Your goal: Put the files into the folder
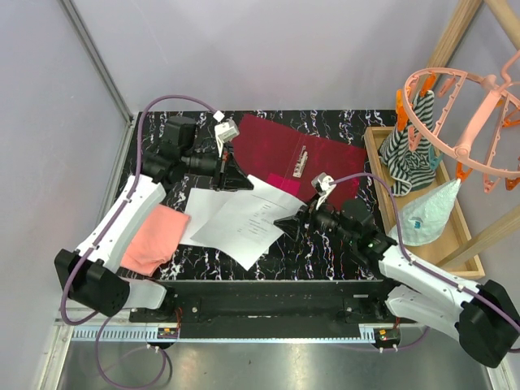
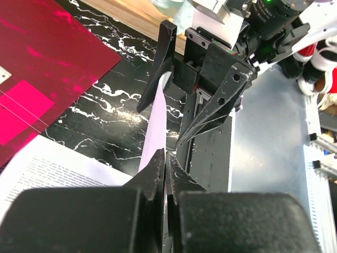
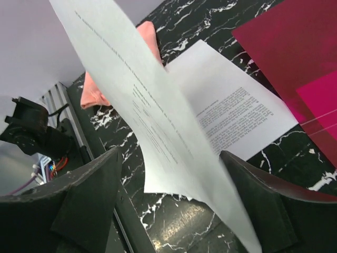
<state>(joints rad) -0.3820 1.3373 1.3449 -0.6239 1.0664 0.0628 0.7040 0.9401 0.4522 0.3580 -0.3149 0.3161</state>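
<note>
Briefly, both arms over the black marbled table (image 1: 341, 244), jaws facing each other across the paper.

Left gripper (image 2: 164, 161): jaws pressed together on the near edge of a lifted sheet (image 2: 157, 113). My left wrist view shows that sheet edge-on, a pale strip running straight ahead from my fingertips into the opposite jaws. It hides the printed face.

Right gripper (image 3: 171, 155): jaws spread wide, the same sheet slanting through the gap with its print visible. The top view also shows the text. I can tell from the left wrist that the left pads touch the paper.

A flat sheet (image 3: 231, 110) lies on the table beyond my right jaws, under the lifted one. Its far corner is close beside the folder (image 3: 295, 47), dark red, flat on the table, ahead and right of these jaws. From the left jaws it sits ahead and left.

A pink cloth (image 1: 154, 237) lies behind and outside my left jaws. Only the top view shows it whole, along with a wooden tray (image 1: 375, 166) and a peach hanger (image 1: 463, 106) outside my right arm
</note>
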